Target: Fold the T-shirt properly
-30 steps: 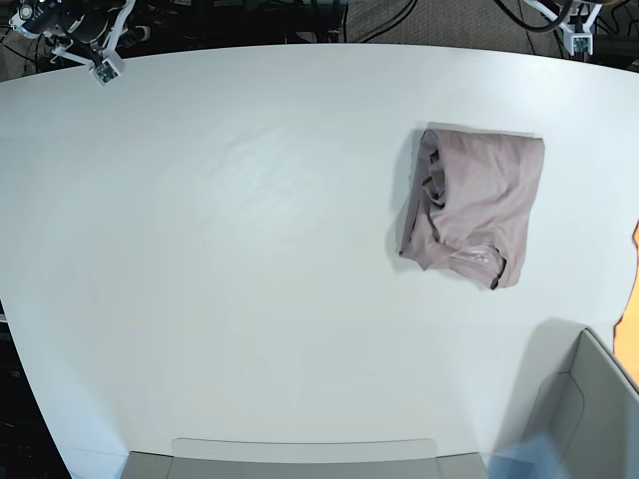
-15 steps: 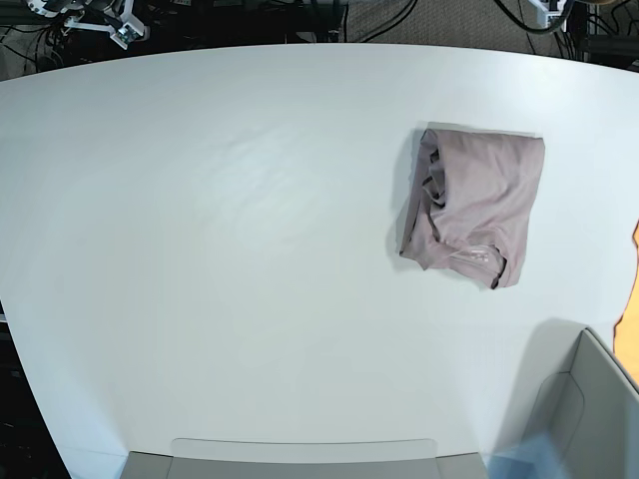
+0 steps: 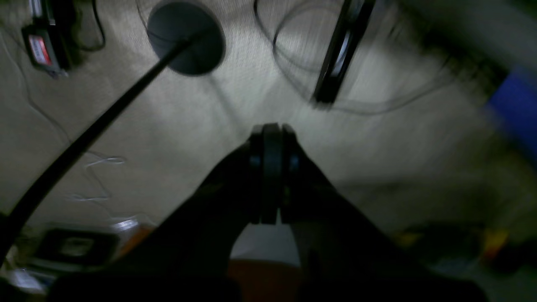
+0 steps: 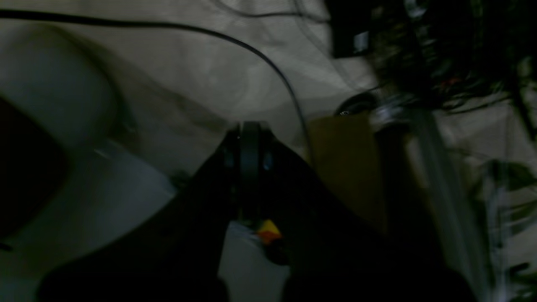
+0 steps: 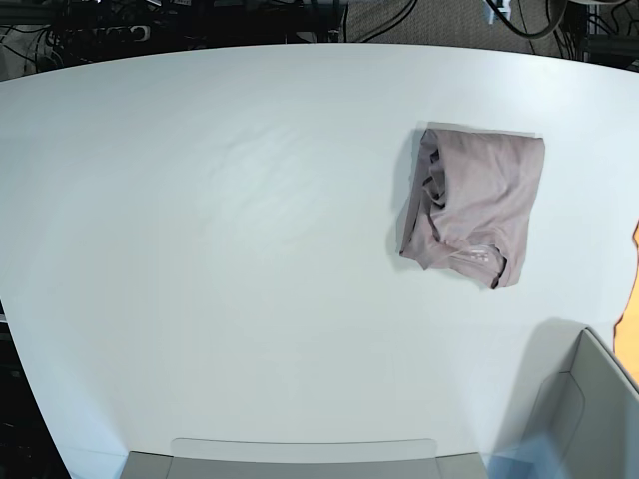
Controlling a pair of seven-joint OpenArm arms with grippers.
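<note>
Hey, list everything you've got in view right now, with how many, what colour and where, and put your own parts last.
T-shirt: one, dusty mauve, folded into a compact bundle on the table, right of centre in the base view
table: one, white, under the T-shirt
bin: one, grey, bottom right corner of the base view
orange item: one, orange, right edge of the base view, cut off, kind unclear
round disc: one, dark, on the floor, left wrist view
left gripper: one, black, shut, centre of the left wrist view
right gripper: one, black, shut, centre of the right wrist view
</note>
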